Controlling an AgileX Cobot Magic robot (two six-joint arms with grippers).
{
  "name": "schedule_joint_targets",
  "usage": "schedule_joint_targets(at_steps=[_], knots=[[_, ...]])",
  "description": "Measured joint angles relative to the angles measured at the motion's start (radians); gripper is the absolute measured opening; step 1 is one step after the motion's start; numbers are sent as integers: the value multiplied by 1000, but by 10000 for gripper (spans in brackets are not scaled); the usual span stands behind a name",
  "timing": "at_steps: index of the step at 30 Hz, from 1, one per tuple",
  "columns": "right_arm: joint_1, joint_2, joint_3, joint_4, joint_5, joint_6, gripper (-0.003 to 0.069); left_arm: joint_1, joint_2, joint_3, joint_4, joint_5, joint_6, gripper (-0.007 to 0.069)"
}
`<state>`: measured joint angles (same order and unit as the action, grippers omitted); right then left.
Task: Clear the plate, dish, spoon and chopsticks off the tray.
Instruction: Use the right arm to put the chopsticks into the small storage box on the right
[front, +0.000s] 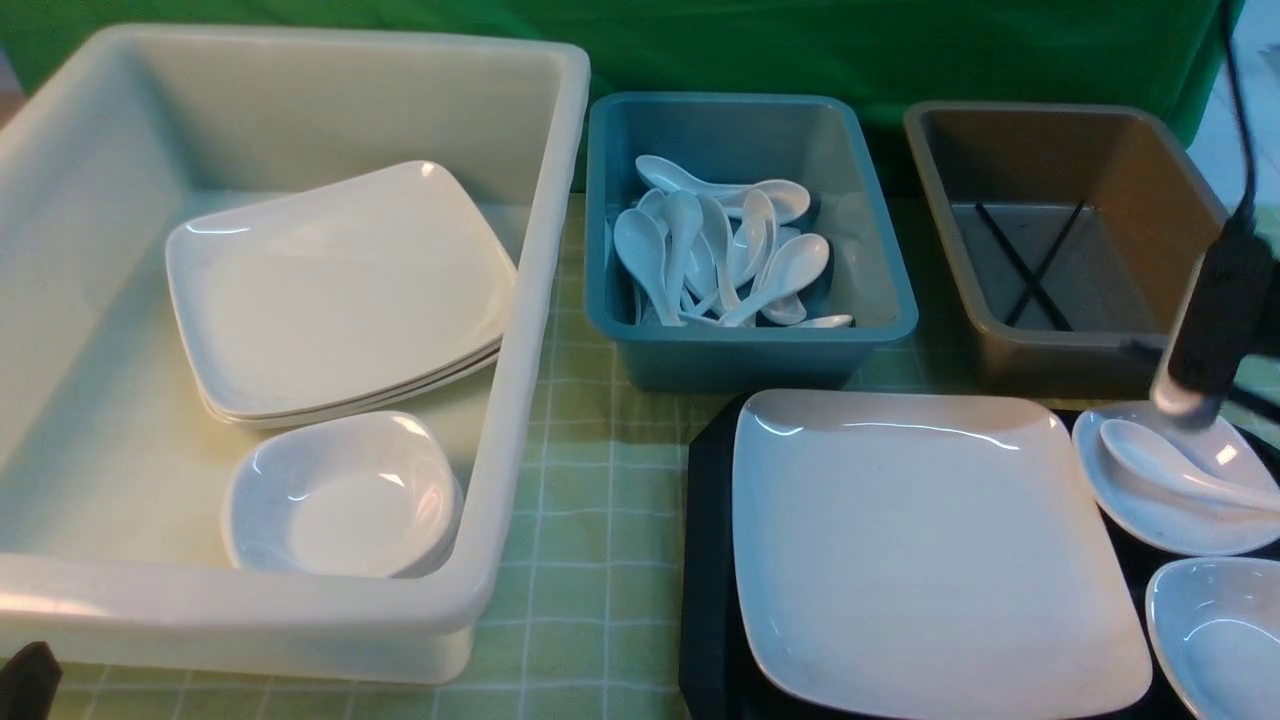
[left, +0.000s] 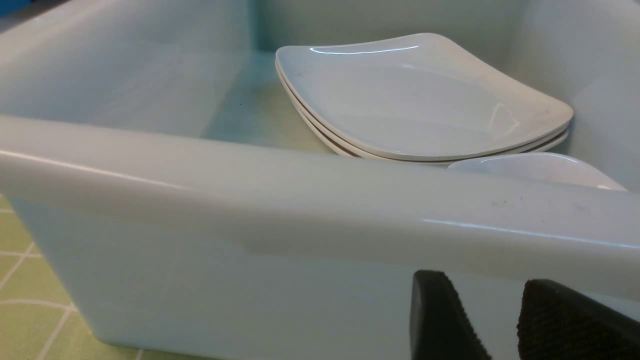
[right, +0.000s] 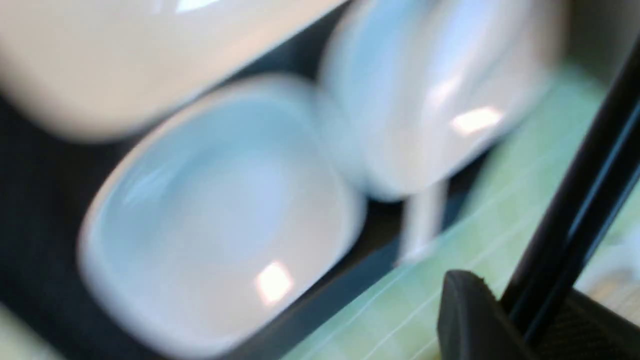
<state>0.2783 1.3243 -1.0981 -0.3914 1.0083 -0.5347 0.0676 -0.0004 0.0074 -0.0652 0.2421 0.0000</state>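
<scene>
The large white square plate (front: 930, 540) lies on the black tray (front: 705, 560). To its right on the tray, a small white dish (front: 1150, 510) holds the white spoon (front: 1160, 460), and a second small dish (front: 1220, 630) sits nearer. In the right wrist view, my right gripper (right: 525, 305) is shut on the black chopsticks (right: 575, 210) above the green cloth beside the tray's edge; the picture is blurred. My right arm (front: 1215, 320) shows as a dark blur over the dish with the spoon. My left gripper (left: 492, 320) is open and empty, low in front of the white tub's wall.
A big white tub (front: 530, 330) on the left holds stacked square plates (front: 340, 290) and small dishes (front: 345, 500). A blue tub (front: 750, 350) holds several white spoons. A grey-brown tub (front: 1000, 340) at the back right holds black sticks (front: 1030, 260). Green checked cloth (front: 590, 560) covers the table.
</scene>
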Motion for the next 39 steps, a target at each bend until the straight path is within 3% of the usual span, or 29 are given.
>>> schedule_joint_targets(at_steps=[4,9,13,22,28,31,35,36,39], knots=[[-21,17,-117,32,-150,178,95,0,0,0,0,-1,0,225],[-129,164,-258,146,-365,437,95,0,0,0,0,-1,0,225],[-196,347,-400,255,-448,551,95,0,0,0,0,-1,0,225],[-228,691,-694,298,-432,645,95,0,0,0,0,-1,0,225],[-228,790,-742,299,-428,698,102,0,0,0,0,-1,0,225],[-228,821,-742,299,-426,759,158,0,0,0,0,-1,0,225],[-228,830,-742,300,-422,793,312,0,0,0,0,-1,0,225],[-228,828,-745,300,-420,803,386,0,0,0,0,-1,0,225],[-229,805,-746,300,-401,796,457,0,0,0,0,-1,0,225]])
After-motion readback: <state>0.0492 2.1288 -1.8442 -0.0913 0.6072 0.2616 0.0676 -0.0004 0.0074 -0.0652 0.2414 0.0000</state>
